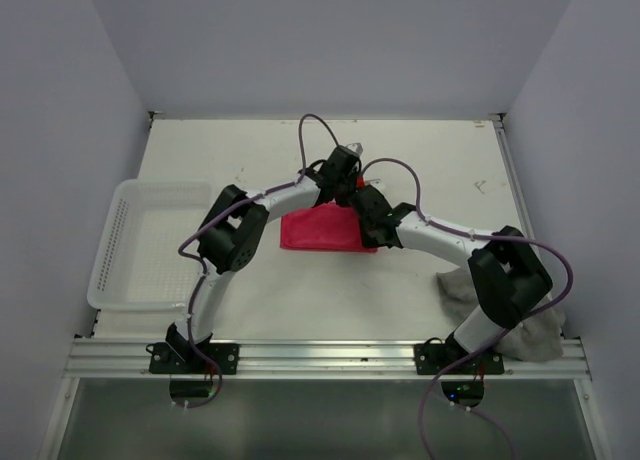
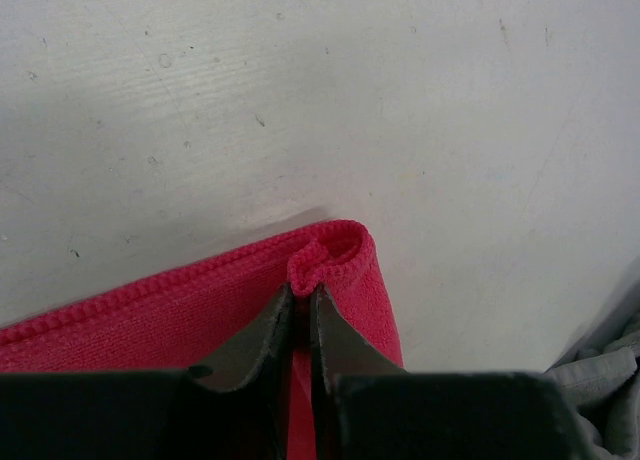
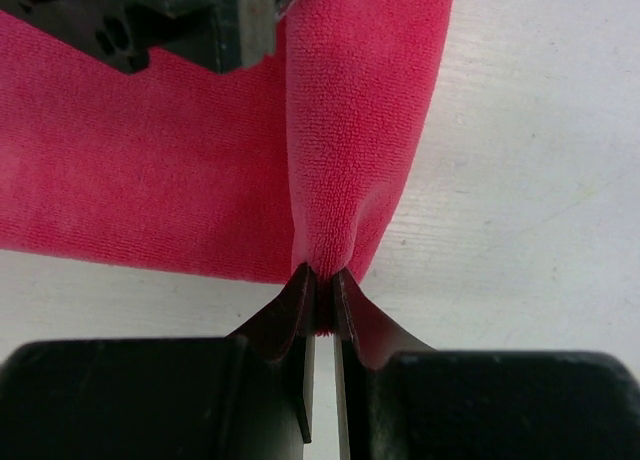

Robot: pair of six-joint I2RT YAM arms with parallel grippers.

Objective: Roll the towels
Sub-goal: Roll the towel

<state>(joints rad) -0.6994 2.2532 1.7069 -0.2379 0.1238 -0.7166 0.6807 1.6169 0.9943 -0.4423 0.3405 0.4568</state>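
The pink-red towel (image 1: 318, 230) lies folded at the middle of the table. My left gripper (image 1: 349, 176) is shut on its far right corner; in the left wrist view the hemmed corner (image 2: 330, 255) bulges just beyond the jaws (image 2: 303, 295). My right gripper (image 1: 362, 202) is shut on the towel's near right edge, pinching a raised fold (image 3: 350, 150) between the jaws (image 3: 322, 277). The grey-taupe towel (image 1: 530, 325) lies crumpled at the table's right front, partly under my right arm; a bit of it shows in the left wrist view (image 2: 605, 380).
A white perforated plastic basket (image 1: 130, 245) stands at the table's left edge. White walls close in the table at the back and sides. A metal rail (image 1: 320, 358) runs along the front edge by the arm bases.
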